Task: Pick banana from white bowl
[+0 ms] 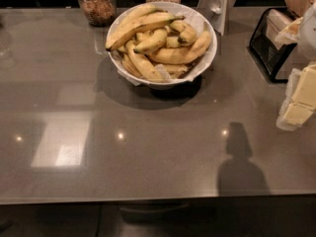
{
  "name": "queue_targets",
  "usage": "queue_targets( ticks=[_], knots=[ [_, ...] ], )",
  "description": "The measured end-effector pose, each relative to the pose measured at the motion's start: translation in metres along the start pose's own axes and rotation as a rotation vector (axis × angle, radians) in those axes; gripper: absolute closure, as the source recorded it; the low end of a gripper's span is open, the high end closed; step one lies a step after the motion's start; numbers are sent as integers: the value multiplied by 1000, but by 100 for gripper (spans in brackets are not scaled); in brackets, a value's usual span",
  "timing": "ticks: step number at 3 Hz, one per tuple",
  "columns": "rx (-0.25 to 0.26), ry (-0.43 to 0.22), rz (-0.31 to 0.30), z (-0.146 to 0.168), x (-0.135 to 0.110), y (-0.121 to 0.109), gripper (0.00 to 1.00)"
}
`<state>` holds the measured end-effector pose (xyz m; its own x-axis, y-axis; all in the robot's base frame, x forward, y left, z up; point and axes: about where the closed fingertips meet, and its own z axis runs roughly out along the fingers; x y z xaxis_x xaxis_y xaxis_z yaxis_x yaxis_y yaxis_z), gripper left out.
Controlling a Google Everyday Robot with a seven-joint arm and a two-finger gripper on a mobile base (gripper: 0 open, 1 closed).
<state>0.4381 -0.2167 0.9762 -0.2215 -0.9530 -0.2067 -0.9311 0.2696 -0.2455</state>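
Banana (pixel 143 27): lies on top of the heap, left side of white bowl (pixel 165 83), dark-edged, tip pointing left and toward the near edge. Bowl sits near the far edge of the counter (pixel 148 147), about midway along.

Handling, by judgement: light, firm but bruisable, smooth skin, curved, so it may roll in a hold. Best taken across its mid-length, where it stands clear of its neighbours.

Gripper (pixel 300 101): at the right edge, well apart from the bowl, holding nothing seen; fully open.

Containers: bowl paper-lined, full of bananas. Two glass jars (pixel 97 4) at the far edge hold brownish dry contents.
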Motion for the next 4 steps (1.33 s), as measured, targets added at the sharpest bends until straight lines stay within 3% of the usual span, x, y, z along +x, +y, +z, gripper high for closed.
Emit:
queue_targets(
  ticks=[1,2,4],
  knots=[
    [0,0,0,0,0,0,0],
    [11,-91,-7,-5,-17,-9,0],
    [-10,-377,-75,-22,-92,-49,0]
  ],
)
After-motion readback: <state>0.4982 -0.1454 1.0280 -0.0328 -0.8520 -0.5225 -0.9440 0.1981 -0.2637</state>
